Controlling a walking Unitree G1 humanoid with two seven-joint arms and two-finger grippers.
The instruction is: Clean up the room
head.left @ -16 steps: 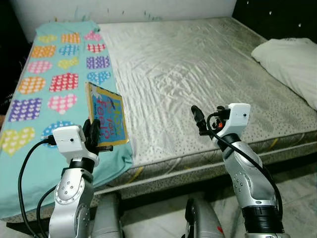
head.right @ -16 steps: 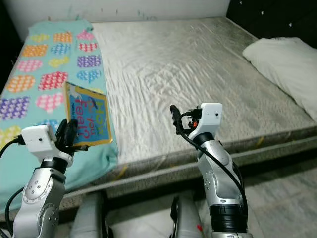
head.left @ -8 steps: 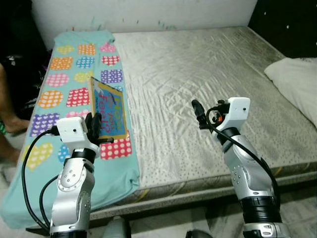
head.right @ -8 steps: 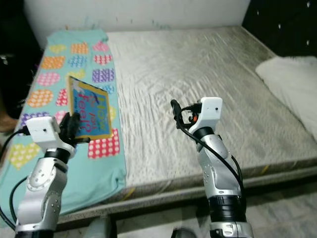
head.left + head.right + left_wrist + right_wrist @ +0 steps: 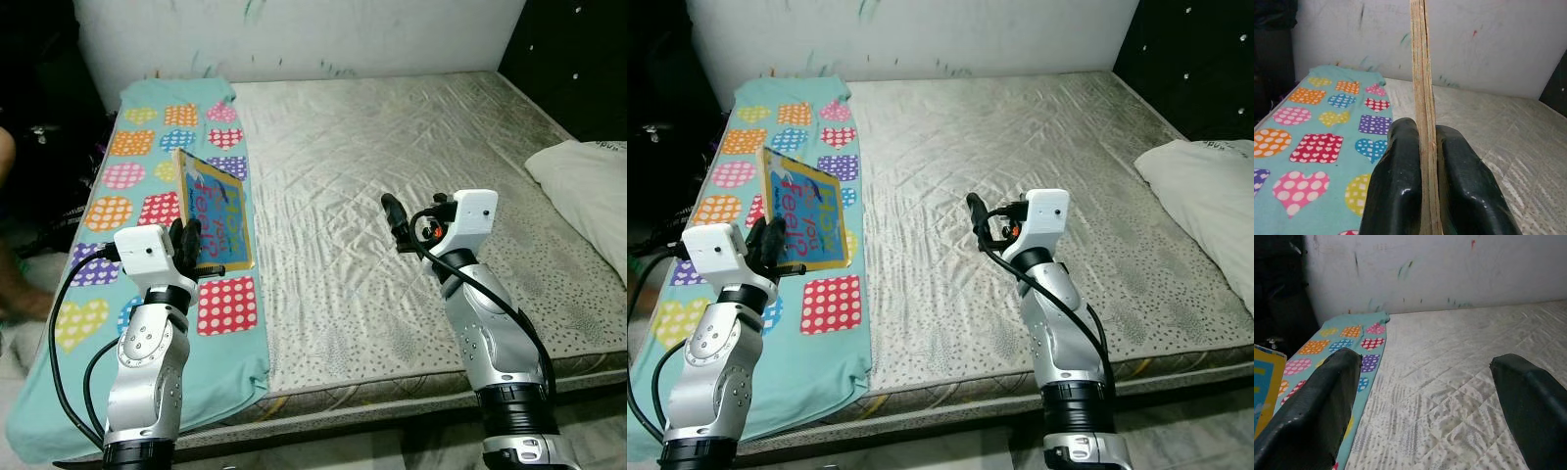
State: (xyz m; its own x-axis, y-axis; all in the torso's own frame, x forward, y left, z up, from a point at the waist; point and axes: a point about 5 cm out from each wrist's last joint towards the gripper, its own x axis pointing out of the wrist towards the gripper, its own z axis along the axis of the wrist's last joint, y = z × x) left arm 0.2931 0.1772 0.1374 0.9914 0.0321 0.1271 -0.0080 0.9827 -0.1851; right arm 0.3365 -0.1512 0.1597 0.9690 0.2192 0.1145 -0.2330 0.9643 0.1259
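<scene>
The book (image 5: 216, 211), a thin picture book with a blue and yellow cover, was held upright in the air above the heart-patterned blanket (image 5: 137, 186) that covered the robot's-left strip of the bed (image 5: 392, 147). The left gripper (image 5: 189, 253) had its fingers (image 5: 1396, 186) closed on the book's near, upright side edge, one on each face, as the left wrist view showed. Judged risk: the grip was only at the near side edge of a tall, thin book, so the book could pivot or slip between the fingers if the arm swung or the robot stepped; a drop would land it back on the blanket. Left arm was raised with the elbow bent and the wrist pointing forward over the near bed edge. The right gripper (image 5: 397, 223) was empty, with its fingers (image 5: 1317, 411) spread wide apart, held up over the bare mattress near the middle of the bed and well apart from the book; forearm rose steeply from the elbow. A white pillow (image 5: 588, 191) lay at the robot's-right side of the bed.
</scene>
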